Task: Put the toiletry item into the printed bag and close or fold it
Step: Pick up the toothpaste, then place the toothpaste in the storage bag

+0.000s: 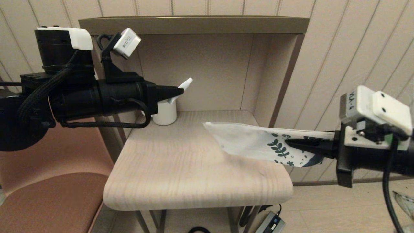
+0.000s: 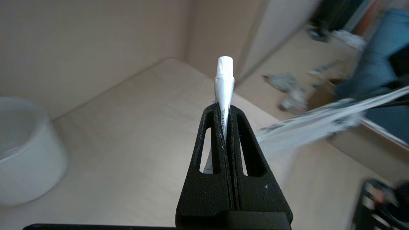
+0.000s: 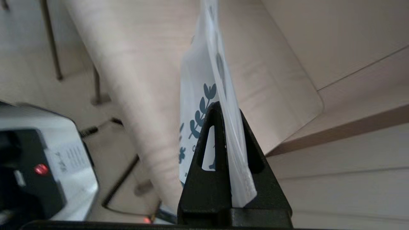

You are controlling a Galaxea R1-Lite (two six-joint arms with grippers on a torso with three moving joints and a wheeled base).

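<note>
Above your table [image 1: 181,168], both arms carry something.
Left gripper [image 1: 181,91] at ten o'clock clenches the toiletry item [image 1: 186,84]; right gripper [image 1: 288,141] at three o'clock pinches the printed bag [image 1: 245,142].

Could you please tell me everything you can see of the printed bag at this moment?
The printed bag is a flat, thin white pouch, seemingly flexible plastic or paper, with dark teal leaf sprigs printed at one end. The right gripper is shut on that printed end, holding the bag out roughly level over the table's right edge, its plain end pointing toward the middle. Whether that end touches the tabletop is unclear.
</note>
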